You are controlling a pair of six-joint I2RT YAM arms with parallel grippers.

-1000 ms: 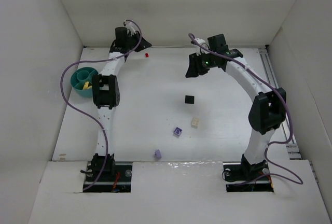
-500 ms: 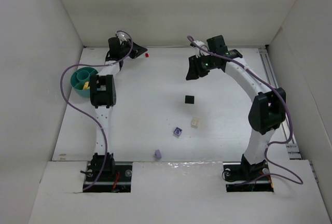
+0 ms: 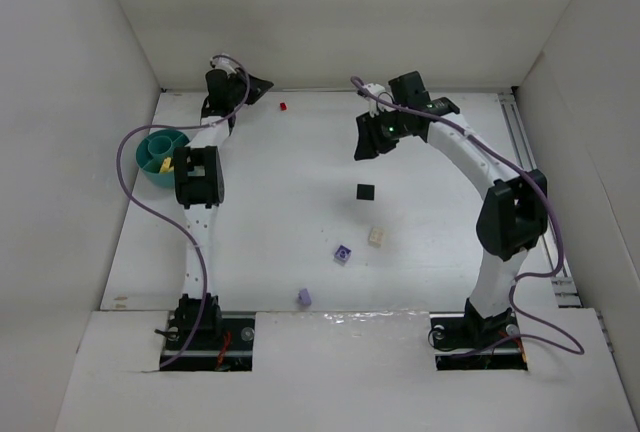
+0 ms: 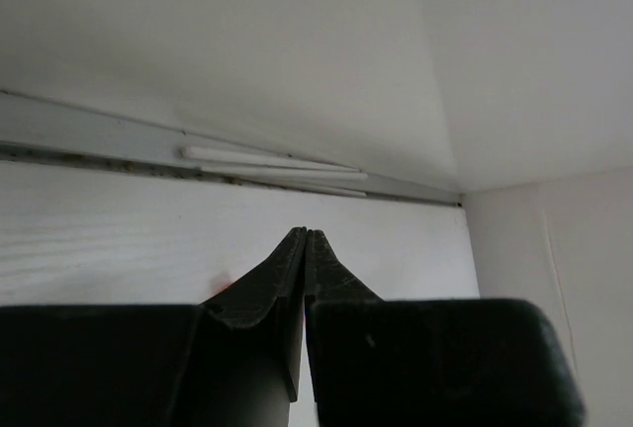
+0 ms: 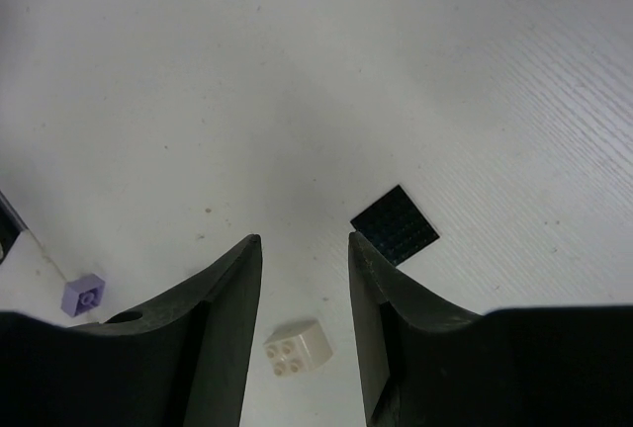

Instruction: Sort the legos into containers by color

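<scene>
My left gripper (image 3: 262, 85) is shut and empty at the far left of the table, its tips (image 4: 305, 234) pressed together, just left of a small red brick (image 3: 283, 107); a red smear (image 4: 222, 286) shows beside its finger. My right gripper (image 3: 362, 147) is open and empty, raised above the table (image 3: 270, 202). Its wrist view shows the flat black square (image 5: 395, 223), the cream brick (image 5: 297, 346) between its fingers, and a lilac brick (image 5: 84, 295). From above I see the black square (image 3: 366, 192), cream brick (image 3: 376, 236) and two lilac bricks (image 3: 343, 253), (image 3: 303, 297). The teal bowl (image 3: 157, 156) holds yellow pieces.
White walls (image 3: 330, 12) close in the table on three sides. A purple cable (image 3: 130, 167) loops from the left arm beside the bowl. A rail (image 3: 530, 152) runs along the table's right edge.
My left gripper has swung left and back, away from the red brick's far side. My right gripper has barely moved.
</scene>
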